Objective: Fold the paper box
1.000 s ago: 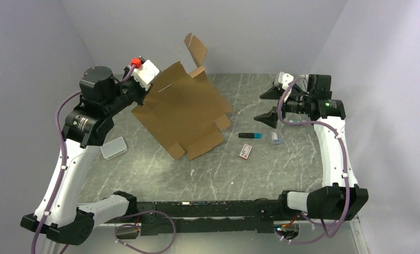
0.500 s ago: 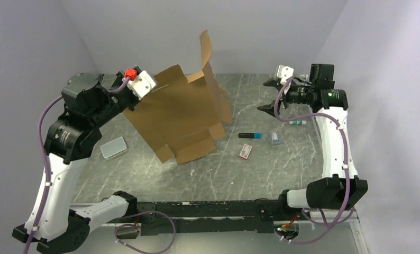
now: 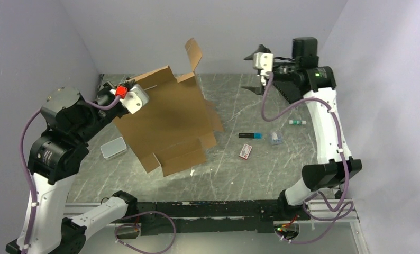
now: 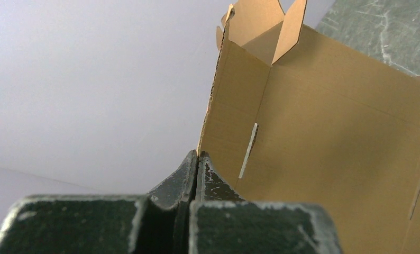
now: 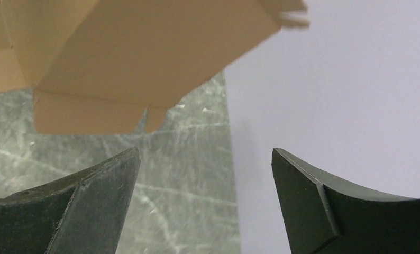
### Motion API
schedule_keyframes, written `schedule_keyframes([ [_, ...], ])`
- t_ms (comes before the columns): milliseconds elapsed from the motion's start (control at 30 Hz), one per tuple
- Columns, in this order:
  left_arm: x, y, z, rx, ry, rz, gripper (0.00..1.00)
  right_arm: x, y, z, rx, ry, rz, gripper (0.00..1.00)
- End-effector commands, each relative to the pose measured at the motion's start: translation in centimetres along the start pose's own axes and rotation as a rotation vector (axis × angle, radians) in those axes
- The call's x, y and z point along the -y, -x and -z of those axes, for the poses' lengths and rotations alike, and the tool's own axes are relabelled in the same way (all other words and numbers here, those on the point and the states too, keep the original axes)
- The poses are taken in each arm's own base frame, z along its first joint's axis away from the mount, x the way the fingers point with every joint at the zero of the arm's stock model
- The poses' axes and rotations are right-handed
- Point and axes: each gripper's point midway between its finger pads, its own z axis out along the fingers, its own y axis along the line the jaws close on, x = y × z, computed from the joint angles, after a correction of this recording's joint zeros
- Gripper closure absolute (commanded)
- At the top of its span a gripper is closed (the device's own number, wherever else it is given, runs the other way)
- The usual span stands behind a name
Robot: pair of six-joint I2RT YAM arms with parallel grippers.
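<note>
near the left edge of the table [image 3: 261, 169] the plain brown corrugated cardboard box [image 3: 168, 119] is clenched edgewise by the left gripper [image 4: 197, 159], likely offered to the released right gripper [image 5: 205, 153].

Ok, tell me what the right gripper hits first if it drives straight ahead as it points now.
Probably the cardboard box: that is what hangs ahead of the right gripper, though depth is unclear.
</note>
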Motion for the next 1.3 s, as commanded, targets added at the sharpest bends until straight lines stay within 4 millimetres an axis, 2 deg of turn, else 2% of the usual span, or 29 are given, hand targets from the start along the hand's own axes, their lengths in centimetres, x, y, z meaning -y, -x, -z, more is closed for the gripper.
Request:
schedule_keyframes([
  [0,-0.6,2.2,-0.9,0.089,-0.013,-0.039,1.00,2.5,3.2,-2.9,-0.004,-0.009,0.207,0.00],
  [133,0.4,2.1,-1.7,0.098,-0.051,-0.018,1.00,3.7,4.9,-4.9,-0.004,-0.022,0.284,0.00],
  [333,1.0,2.0,-2.7,0.105,-0.079,0.006,1.00,3.3,3.7,-8.4,-0.047,0.017,0.368,0.07],
  [467,1.3,1.9,-3.3,0.103,-0.094,0.015,1.00,3.3,3.7,-9.7,-0.048,0.023,0.386,0.13],
  [633,1.8,1.3,-3.9,0.087,-0.108,0.022,1.00,3.3,3.4,-10.3,-0.062,0.030,0.407,0.22],
  [800,2.0,1.2,-4.0,0.084,-0.112,0.024,1.00,2.5,4.0,-10.7,-0.051,0.059,0.435,0.28],
  [900,2.2,1.3,-4.0,0.087,-0.121,0.030,1.00,2.4,4.5,-10.9,-0.047,0.056,0.442,0.27],
  [1133,2.7,1.0,-3.8,0.075,-0.129,0.037,1.00,4.3,5.1,-9.7,-0.098,-0.029,0.462,0.23],
  [1267,3.0,1.1,-3.9,0.077,-0.138,0.046,1.00,3.2,4.7,-9.9,-0.098,0.007,0.459,0.22],
])
